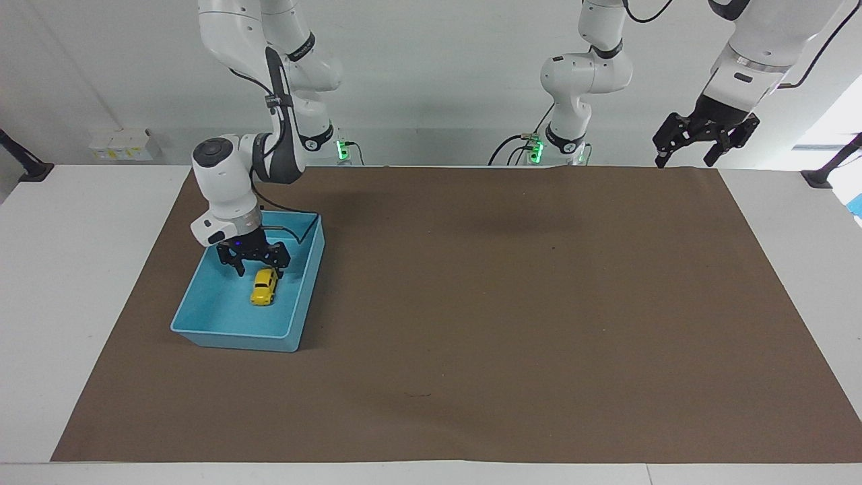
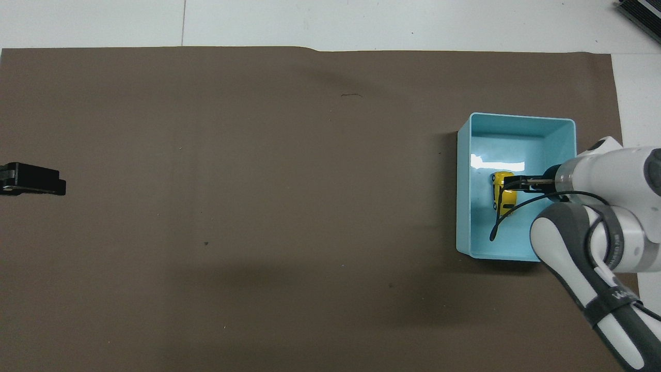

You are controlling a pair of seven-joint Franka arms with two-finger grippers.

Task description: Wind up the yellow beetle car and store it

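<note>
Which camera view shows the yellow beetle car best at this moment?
The facing view: the yellow beetle car lies whole in the blue bin, just clear of the open right gripper. In the overhead view the gripper and its cable cross the car, hiding part of it.

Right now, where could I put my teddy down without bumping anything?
Nearly the whole brown mat is bare, from the blue bin to the left arm's end, where the left gripper waits high. It is crowded only in the bin: the yellow car lies there, with the open right gripper just above it.
</note>
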